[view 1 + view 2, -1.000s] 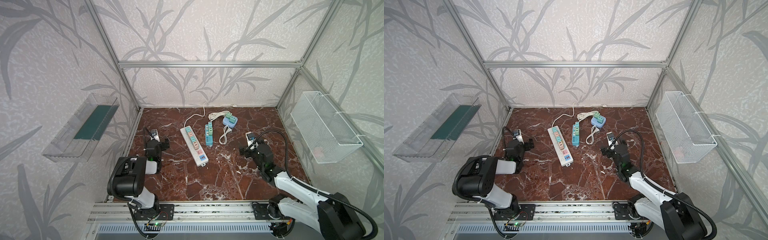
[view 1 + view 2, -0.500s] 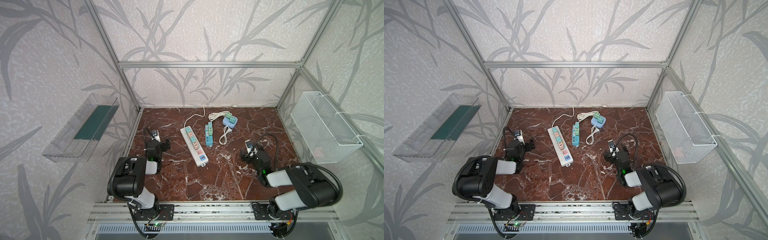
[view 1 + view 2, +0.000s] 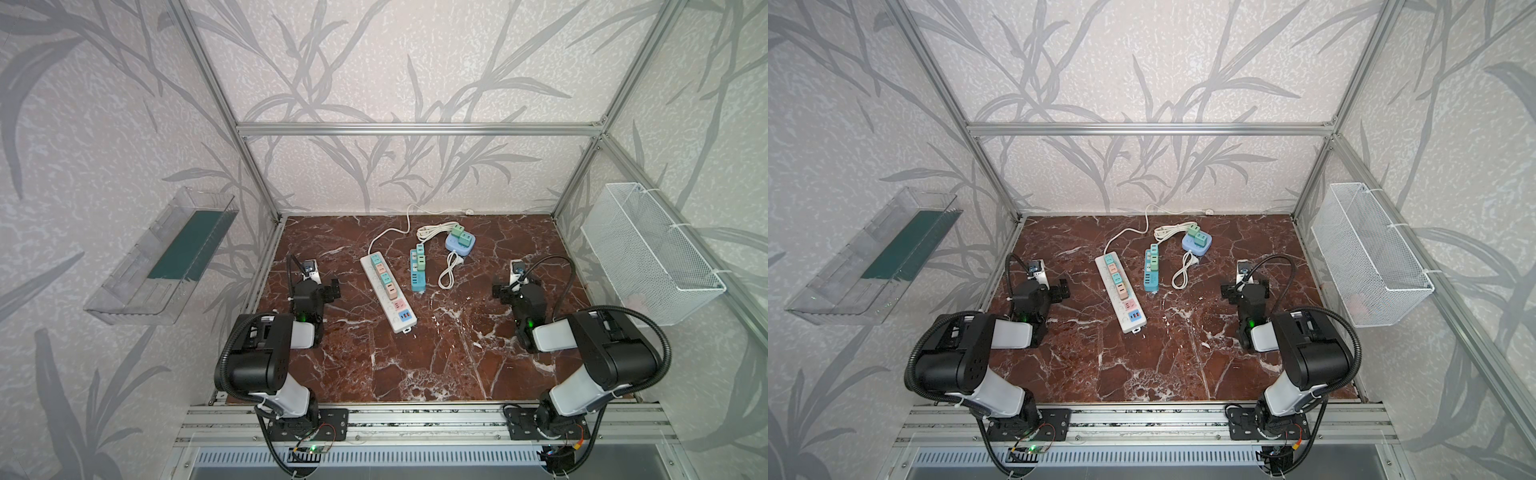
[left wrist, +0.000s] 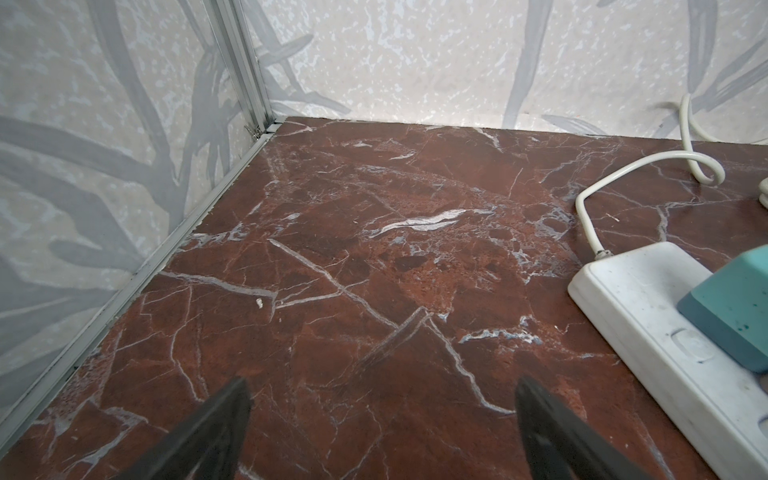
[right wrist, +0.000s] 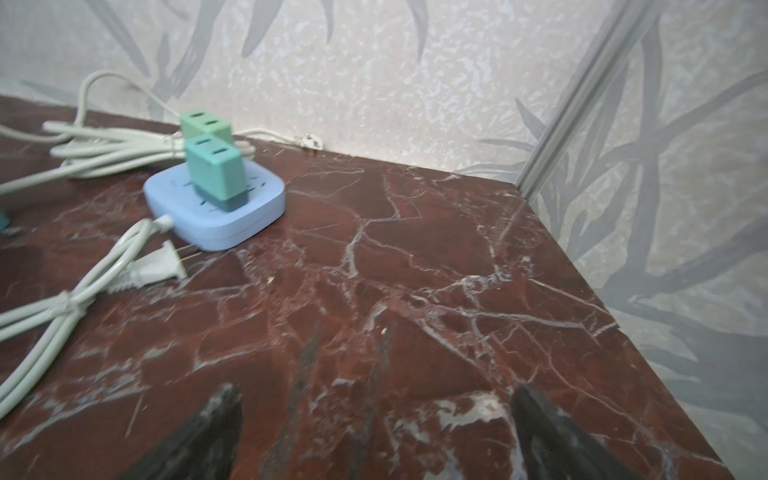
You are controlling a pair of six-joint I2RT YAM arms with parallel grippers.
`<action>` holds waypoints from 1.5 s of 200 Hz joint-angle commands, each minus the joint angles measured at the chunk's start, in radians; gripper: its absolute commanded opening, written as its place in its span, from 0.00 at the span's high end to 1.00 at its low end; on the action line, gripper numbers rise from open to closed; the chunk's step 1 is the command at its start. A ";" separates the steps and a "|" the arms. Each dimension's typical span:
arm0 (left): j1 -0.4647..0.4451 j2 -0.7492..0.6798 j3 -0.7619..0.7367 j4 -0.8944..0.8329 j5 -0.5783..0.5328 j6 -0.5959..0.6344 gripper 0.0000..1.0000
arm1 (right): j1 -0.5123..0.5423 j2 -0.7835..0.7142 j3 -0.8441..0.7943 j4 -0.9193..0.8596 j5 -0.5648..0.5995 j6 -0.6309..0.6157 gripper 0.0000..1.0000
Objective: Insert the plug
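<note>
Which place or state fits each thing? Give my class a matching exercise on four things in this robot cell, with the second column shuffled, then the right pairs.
Things
1. long white power strip
2. pale blue square socket block
3. white two-prong plug
4. white wire mesh basket

Places or states
A. hung on a side wall
B. lying loose, prongs bare
C. holding two green adapters
D. holding a row of pastel adapters

Pairs: 1-D; 2-C; 3-B; 4-A
</note>
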 commanded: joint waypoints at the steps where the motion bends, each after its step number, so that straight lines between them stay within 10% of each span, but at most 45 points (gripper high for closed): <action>1: 0.002 -0.013 0.000 0.001 0.005 -0.001 0.01 | -0.013 -0.022 0.001 -0.080 -0.068 0.066 0.01; 300: 0.003 -0.013 -0.001 0.001 0.005 -0.002 0.01 | 0.049 -0.009 0.001 -0.052 -0.005 0.002 0.01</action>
